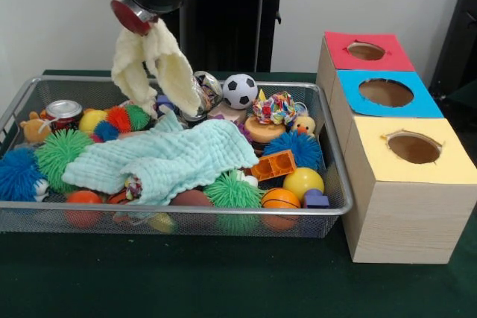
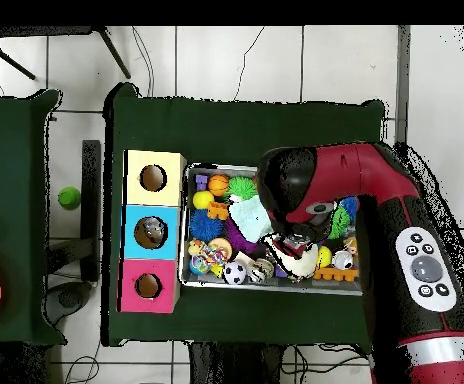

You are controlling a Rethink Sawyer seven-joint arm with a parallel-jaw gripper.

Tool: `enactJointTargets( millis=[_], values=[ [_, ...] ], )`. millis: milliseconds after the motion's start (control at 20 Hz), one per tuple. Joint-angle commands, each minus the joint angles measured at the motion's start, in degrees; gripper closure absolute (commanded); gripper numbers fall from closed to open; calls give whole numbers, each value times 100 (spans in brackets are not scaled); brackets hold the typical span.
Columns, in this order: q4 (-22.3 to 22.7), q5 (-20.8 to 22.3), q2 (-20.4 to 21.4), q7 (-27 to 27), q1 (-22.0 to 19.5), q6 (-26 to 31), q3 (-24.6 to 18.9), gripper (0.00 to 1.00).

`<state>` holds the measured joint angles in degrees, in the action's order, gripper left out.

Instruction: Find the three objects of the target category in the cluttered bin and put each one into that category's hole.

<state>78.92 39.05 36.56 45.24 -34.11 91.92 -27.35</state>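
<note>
The bin (image 1: 337,156) is a wide silver wire-mesh basket full of toys; in the overhead view (image 2: 188,262) my arm covers much of it. My gripper (image 1: 143,24) hangs over the bin, a little left of its middle, and is shut on a pale yellow cloth (image 1: 156,65), which dangles in two folds above the toys. The cloth hides the fingertips. In the overhead view the gripper (image 2: 294,243) is above the bin's middle, with the cloth (image 2: 303,262) under it. The hole (image 1: 385,92) is the large round cutout in the blue-topped box, also in the overhead view (image 2: 149,232).
A mint green cloth (image 1: 168,158) lies across the toys. Around it are a soccer ball (image 1: 240,91), a tin can (image 1: 63,110), spiky balls, an orange brick (image 1: 273,164), a yellow ball (image 1: 303,182). The red-topped box (image 1: 365,51) and the yellow-topped box (image 1: 414,148) flank the blue one.
</note>
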Motion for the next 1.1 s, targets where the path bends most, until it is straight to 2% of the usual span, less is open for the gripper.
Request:
enactJointTargets(
  millis=[50, 200, 300, 450, 750, 950, 1000, 1100],
  values=[
    [-99, 267, -37, -1527, -82, 320, -329, 100],
    [-73, -174, -198, -985, -88, -53, -414, 100],
    [-21, -195, -220, -925, -59, -66, -402, 100],
    [-99, 59, -169, -1162, 2, 124, -327, 100],
    [-377, 272, -157, -1635, -177, 191, -331, 100],
    [-364, 211, -157, -1809, -327, 162, -368, 100],
    [-378, 220, -155, -1829, -339, 188, -380, 0],
    [-361, 243, -147, -1852, -328, 225, -378, 0]
  ],
)
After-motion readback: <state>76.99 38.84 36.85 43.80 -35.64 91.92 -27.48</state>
